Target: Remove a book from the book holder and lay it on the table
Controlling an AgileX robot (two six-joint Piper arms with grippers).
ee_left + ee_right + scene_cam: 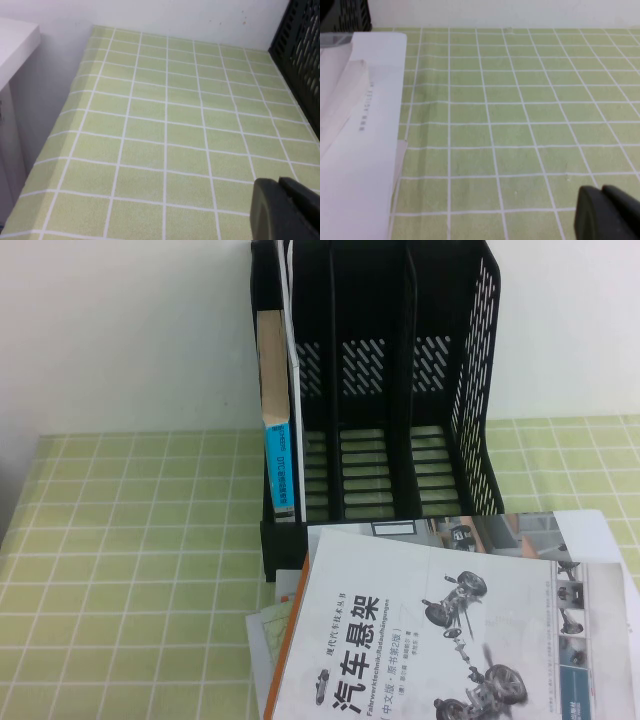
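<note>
The black book holder (pixel 400 390) stands upright at the back of the checked table (pixel 130 560). Its left slot holds a thick blue-spined book with tan pages (pixel 276 410). Beside that stands a tall thin pale edge (pixel 290 360); its cover is hidden, so I cannot tell whether it is the magazine. My left gripper (pixel 277 182) is shut and empty over bare cloth left of the holder (pixel 300 45). My right gripper (pixel 602 189) is shut and empty over bare cloth. Neither gripper shows in the high view.
A white book picturing car suspension parts (pixel 420 640) lies in front of the holder on a loose pile. A pale printed sheet with photos (pixel 590 580) sticks out beneath it. White paper (pixel 360 130) lies beside the right gripper. A white wall stands behind.
</note>
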